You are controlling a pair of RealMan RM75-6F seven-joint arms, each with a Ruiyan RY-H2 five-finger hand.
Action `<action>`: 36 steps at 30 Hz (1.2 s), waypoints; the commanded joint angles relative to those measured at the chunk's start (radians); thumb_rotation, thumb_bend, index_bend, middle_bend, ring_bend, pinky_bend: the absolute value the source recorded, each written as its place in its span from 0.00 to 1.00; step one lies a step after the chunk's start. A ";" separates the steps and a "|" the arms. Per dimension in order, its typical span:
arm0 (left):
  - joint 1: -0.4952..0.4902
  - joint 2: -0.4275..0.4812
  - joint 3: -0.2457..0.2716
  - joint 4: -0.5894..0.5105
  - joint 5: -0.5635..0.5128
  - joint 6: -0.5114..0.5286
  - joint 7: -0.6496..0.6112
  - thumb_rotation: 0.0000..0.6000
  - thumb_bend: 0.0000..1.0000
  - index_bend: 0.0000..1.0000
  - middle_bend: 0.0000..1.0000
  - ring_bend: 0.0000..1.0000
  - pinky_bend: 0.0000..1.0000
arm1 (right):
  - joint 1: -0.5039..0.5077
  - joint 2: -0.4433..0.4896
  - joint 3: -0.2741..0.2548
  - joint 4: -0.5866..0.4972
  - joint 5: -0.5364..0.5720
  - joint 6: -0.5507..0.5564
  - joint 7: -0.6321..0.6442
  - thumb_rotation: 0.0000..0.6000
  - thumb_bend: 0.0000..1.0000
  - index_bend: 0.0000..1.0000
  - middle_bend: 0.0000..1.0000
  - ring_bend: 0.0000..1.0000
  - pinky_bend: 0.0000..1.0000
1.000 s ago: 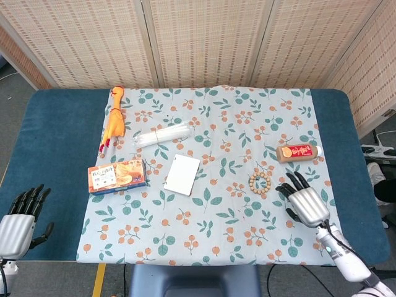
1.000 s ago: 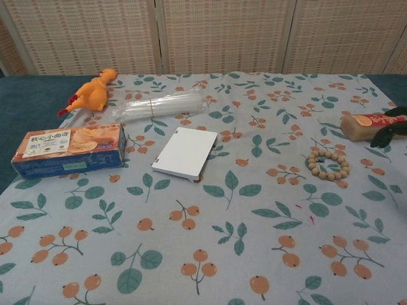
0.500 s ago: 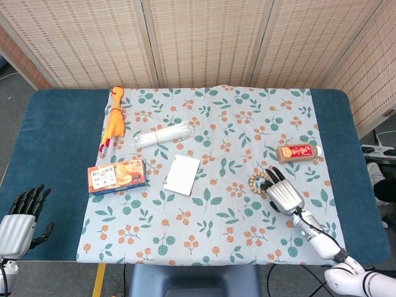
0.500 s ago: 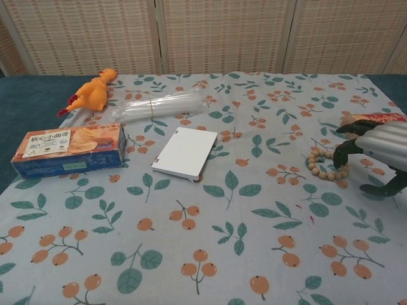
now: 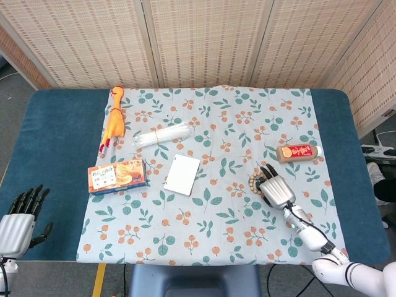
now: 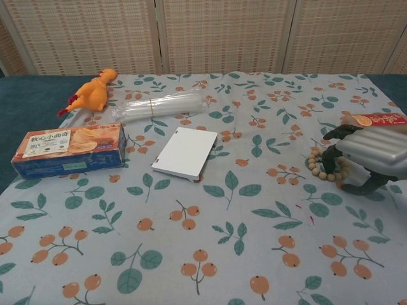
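Note:
My right hand [image 5: 276,191] [image 6: 367,154] hovers low over the floral cloth, its dark fingers bent down and spread onto the right side of a wooden bead bracelet [image 5: 254,182] [image 6: 316,168]. The bracelet lies flat on the cloth, partly covered by the fingers. Just beyond the hand lies a light-brown bottle with a red label on its side. My left hand [image 5: 18,223] stays off the cloth at the near left corner, fingers apart and holding nothing; only the head view shows it.
On the left half of the cloth [image 5: 216,235] lie a rubber chicken [image 5: 115,117] [image 6: 92,92], a clear bag of straws [image 5: 163,134] [image 6: 159,105], a cracker box [image 5: 117,176] [image 6: 68,148] and a white flat box [image 5: 183,174] [image 6: 186,152]. Blue table [image 5: 55,142] borders the cloth.
My right hand has moved left from beside the bottle onto the bead bracelet, and its fingers now bend down on the beads. The left hand has not moved.

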 commanded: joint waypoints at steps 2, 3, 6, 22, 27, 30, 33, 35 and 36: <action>-0.001 0.002 0.000 -0.002 -0.001 -0.008 0.001 1.00 0.40 0.00 0.00 0.00 0.10 | 0.002 -0.017 -0.004 0.023 0.003 0.010 -0.001 1.00 0.27 0.60 0.45 0.15 0.00; -0.001 0.002 0.000 -0.002 -0.001 -0.009 0.001 1.00 0.40 0.00 0.00 0.00 0.10 | 0.004 -0.021 -0.004 0.027 0.006 0.010 -0.003 1.00 0.27 0.63 0.48 0.17 0.00; 0.000 0.002 -0.002 -0.002 -0.003 -0.010 0.003 1.00 0.40 0.00 0.00 0.00 0.10 | 0.008 -0.032 -0.002 0.040 0.014 0.010 -0.013 1.00 0.28 0.70 0.52 0.20 0.00; 0.002 -0.004 -0.004 -0.005 0.001 -0.016 0.018 1.00 0.41 0.00 0.00 0.00 0.10 | 0.022 0.187 0.135 -0.382 0.249 -0.216 0.649 1.00 0.46 0.74 0.56 0.27 0.00; 0.004 -0.005 -0.004 -0.005 0.003 -0.015 0.020 1.00 0.40 0.00 0.00 0.00 0.10 | 0.022 0.257 0.199 -0.466 0.294 -0.293 0.878 1.00 0.52 0.74 0.56 0.27 0.00; 0.003 -0.006 -0.004 -0.004 0.004 -0.018 0.020 1.00 0.40 0.00 0.00 0.00 0.10 | 0.025 0.303 0.241 -0.518 0.349 -0.404 1.048 1.00 0.53 0.74 0.56 0.27 0.00; 0.003 -0.007 -0.004 -0.005 0.006 -0.018 0.021 1.00 0.40 0.00 0.00 0.00 0.10 | 0.015 0.336 0.308 -0.558 0.427 -0.557 1.268 1.00 0.54 0.74 0.56 0.27 0.00; 0.004 -0.006 -0.004 -0.007 0.008 -0.016 0.020 1.00 0.40 0.00 0.00 0.00 0.10 | -0.013 0.342 0.385 -0.571 0.469 -0.697 1.427 1.00 0.54 0.73 0.56 0.27 0.00; 0.004 -0.006 -0.004 -0.007 0.008 -0.016 0.021 1.00 0.40 0.00 0.00 0.00 0.10 | -0.034 0.335 0.426 -0.569 0.478 -0.754 1.476 1.00 0.54 0.71 0.56 0.27 0.00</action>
